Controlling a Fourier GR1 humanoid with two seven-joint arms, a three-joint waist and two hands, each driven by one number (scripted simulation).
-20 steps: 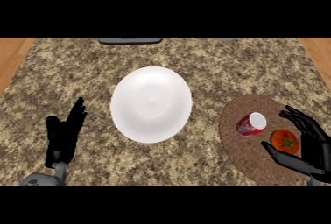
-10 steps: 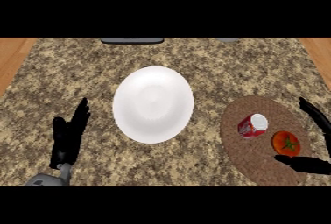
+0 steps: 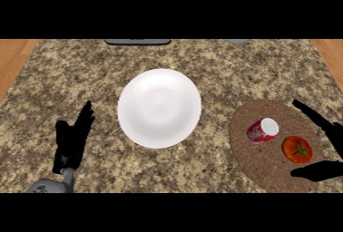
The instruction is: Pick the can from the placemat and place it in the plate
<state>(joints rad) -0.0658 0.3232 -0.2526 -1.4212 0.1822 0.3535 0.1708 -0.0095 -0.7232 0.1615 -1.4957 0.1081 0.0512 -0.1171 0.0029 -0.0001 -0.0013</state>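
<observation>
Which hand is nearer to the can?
Right. The right hand is open well to the right of the can, over the placemat's edge; the left hand rests far left, beyond the plate.

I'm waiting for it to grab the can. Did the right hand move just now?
Yes. The right hand has slid right, out toward the right edge of the placemat, away from the can.

No text, brand, number or sign can be read anywhere in the head view. The red side of the can (image 3: pixel 262 130) shows a few faint lighter patches, but they are too small to tell whether they are lettering.
</observation>
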